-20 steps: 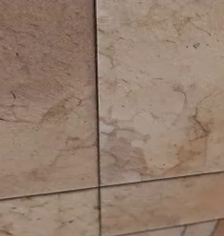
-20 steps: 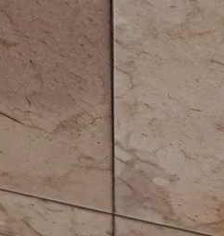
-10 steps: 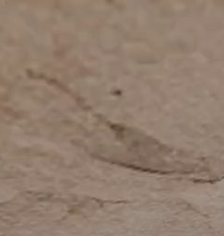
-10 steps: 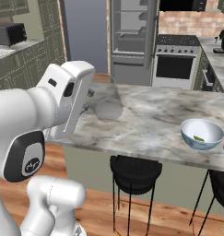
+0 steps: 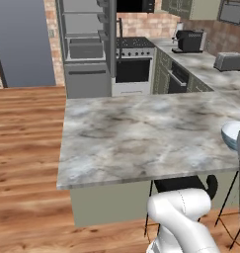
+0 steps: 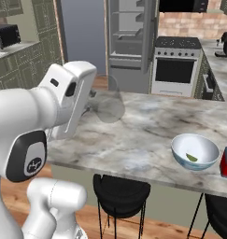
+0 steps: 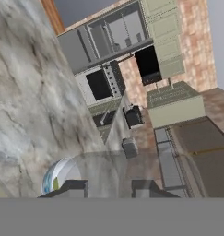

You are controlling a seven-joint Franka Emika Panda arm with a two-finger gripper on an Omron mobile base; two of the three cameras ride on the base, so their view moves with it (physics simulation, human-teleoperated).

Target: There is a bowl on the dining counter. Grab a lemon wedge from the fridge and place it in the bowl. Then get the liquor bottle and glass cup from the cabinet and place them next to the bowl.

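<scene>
The gripper [image 7: 110, 188] is carrying the glass cup [image 6: 110, 105], fingers clamped across its wall, above the dining counter [image 6: 147, 140], well left of the bowl [image 6: 195, 151]. Being light, stiff, slippery and fragile, it probably wants a gentle set-down.

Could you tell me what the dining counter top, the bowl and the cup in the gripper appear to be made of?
The dining counter top looks like polished marble: grey veins on a pale slab. The bowl seems glazed ceramic: smooth white inside, pale blue patterned outside. The glass cup looks like clear glass; the counter shows through it.
</scene>
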